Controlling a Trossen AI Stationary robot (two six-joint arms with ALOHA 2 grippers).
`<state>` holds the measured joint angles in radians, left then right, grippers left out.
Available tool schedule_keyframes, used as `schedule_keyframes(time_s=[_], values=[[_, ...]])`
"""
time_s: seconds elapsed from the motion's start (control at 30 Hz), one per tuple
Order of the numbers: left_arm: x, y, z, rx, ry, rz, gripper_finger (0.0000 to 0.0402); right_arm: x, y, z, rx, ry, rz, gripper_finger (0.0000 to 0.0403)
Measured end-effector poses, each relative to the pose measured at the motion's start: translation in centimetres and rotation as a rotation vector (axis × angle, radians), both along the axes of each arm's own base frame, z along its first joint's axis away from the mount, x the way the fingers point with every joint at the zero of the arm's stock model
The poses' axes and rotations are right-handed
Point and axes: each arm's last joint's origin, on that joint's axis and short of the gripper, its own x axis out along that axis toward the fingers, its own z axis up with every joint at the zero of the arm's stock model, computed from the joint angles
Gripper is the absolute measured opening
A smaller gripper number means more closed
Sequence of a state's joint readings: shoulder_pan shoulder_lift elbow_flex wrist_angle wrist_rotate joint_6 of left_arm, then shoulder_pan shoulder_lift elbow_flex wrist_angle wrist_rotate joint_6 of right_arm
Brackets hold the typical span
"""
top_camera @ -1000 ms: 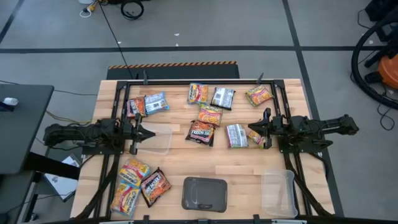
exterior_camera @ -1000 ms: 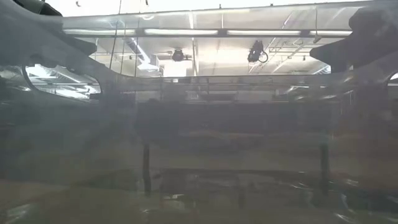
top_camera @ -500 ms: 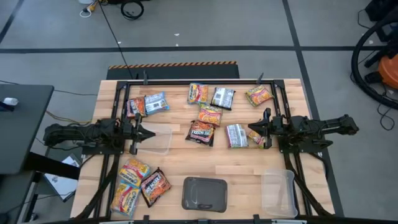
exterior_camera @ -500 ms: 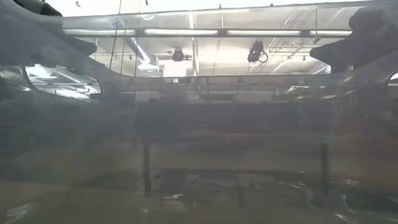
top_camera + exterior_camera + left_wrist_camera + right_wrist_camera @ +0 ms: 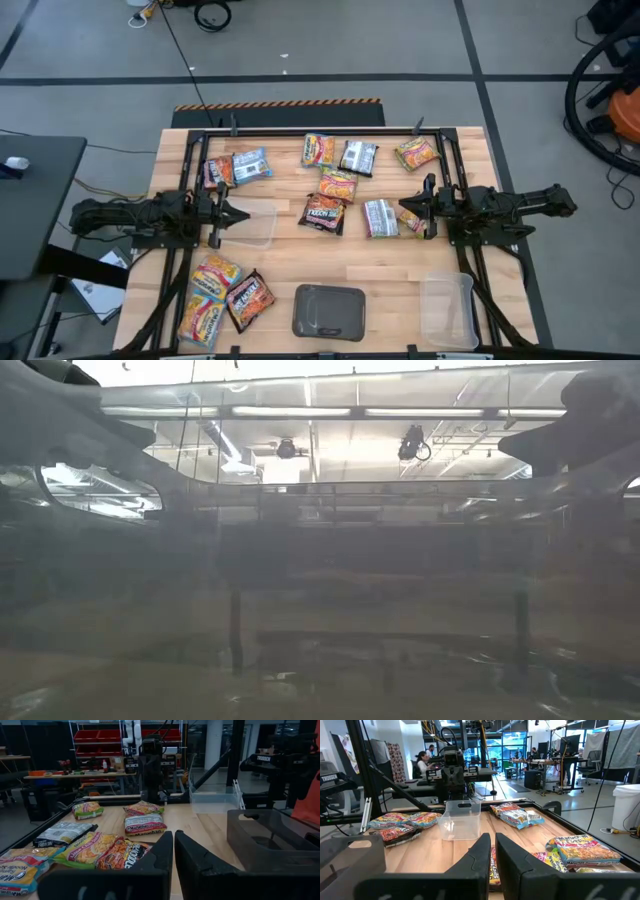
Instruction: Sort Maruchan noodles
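Observation:
Maruchan noodles packets lie flat on the wooden table [image 5: 390, 270]. A blue-silver one [image 5: 250, 163], orange ones [image 5: 318, 150] [image 5: 338, 185], a dark one [image 5: 324, 213] and a silver one [image 5: 380, 218] lie across the far half. Three more [image 5: 214, 275] lie at the near left. My left gripper [image 5: 243, 214] [image 5: 173, 834] hovers level at the left, shut, holding nothing. My right gripper [image 5: 402, 207] [image 5: 492, 837] hovers level at the right, shut, above the silver packet and a yellow one [image 5: 413, 224].
A clear tub [image 5: 258, 222] stands just in front of my left gripper. Another clear tub [image 5: 447, 308] stands at the near right, and a grey tray [image 5: 328, 310] at the near middle. A dark frame [image 5: 330, 130] borders the table. The low view is blurred.

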<state>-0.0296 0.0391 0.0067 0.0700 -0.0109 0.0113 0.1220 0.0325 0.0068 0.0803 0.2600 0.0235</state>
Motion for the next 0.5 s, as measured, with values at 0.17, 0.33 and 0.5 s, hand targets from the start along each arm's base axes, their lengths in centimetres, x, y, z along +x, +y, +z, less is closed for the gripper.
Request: schedule_keyframes(time_s=[0.17,0.33,0.5], values=[[0.0,0.0,-0.01,0.0,0.0,0.0,0.0025,0.0,0.0,0.01,0.0,0.0,0.0,0.0033],[0.0,0.0,0.0,0.0,0.0,0.0,0.0025,-0.03,-0.25,0.11,-0.123,0.011,-0.075,0.0033],[0.0,0.0,-0.01,0.0,0.0,0.0,0.0025,-0.06,-0.35,0.16,-0.18,0.019,-0.113,0.0033]])
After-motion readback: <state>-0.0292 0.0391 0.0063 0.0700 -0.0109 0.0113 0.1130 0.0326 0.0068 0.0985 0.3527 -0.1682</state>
